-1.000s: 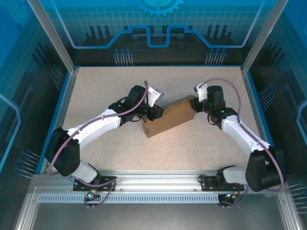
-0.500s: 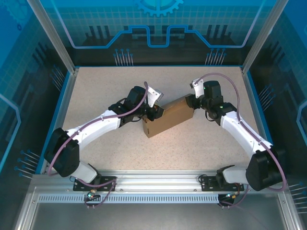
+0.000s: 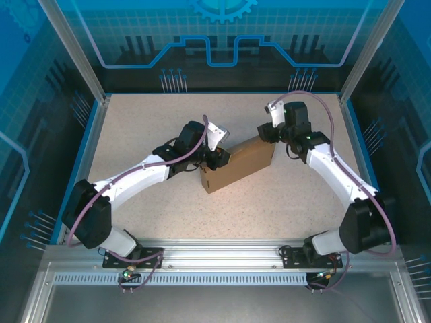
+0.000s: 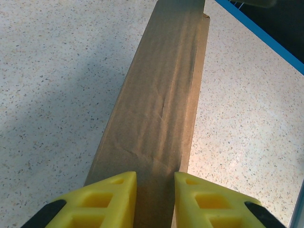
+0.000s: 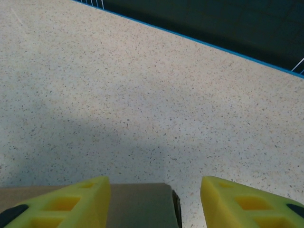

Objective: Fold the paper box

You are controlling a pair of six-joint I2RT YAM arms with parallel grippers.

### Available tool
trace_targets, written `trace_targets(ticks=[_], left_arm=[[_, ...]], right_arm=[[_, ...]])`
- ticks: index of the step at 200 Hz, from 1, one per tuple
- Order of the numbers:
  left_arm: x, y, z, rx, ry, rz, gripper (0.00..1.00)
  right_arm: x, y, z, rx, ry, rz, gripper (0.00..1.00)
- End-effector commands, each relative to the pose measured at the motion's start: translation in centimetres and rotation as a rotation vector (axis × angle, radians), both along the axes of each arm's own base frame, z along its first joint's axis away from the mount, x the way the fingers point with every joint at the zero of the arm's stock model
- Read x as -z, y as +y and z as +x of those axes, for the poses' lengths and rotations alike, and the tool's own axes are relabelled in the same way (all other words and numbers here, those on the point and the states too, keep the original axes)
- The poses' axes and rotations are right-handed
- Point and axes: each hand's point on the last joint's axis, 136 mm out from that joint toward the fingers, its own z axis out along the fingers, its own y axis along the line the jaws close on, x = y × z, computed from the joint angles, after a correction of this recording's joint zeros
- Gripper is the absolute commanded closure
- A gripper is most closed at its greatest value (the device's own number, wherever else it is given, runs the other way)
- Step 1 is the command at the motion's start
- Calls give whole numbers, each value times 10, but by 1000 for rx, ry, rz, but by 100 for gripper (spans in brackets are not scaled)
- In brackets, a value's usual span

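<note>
The paper box [image 3: 240, 164] is a closed, flat brown cardboard slab standing on its long edge, set diagonally mid-table. My left gripper [image 3: 219, 159] is shut on its upper edge at the left end; in the left wrist view the cardboard [image 4: 161, 95] fills the gap between the yellow fingers [image 4: 112, 198], with the gripper [image 4: 156, 176] low in the frame. My right gripper [image 3: 264, 133] hangs open just above and behind the box's right end. In the right wrist view the box corner [image 5: 137, 204] lies below the gripper [image 5: 154, 181], touching neither finger.
The speckled table [image 3: 148, 121] is bounded by a blue rim [image 3: 91, 145] and metal frame posts [image 3: 74, 50]. The far blue edge [image 5: 204, 43] runs behind the right gripper. Both arms arch in from the near corners.
My right gripper has lifted off the box's right end and drawn back toward the far side. The left gripper and the box have stayed put.
</note>
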Motion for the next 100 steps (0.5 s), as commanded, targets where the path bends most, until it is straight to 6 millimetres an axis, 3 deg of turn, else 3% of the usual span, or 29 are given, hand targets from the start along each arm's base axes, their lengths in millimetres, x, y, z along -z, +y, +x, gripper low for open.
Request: trace_targets(ticks=[1,100], left_arm=[[22,8,-13,2,60,61,73],[19,8,-11,-7,49,54,71]], right_arm=[[19,-12,5,29,104,18,47],[81,-32,-6,26,333,297,61]])
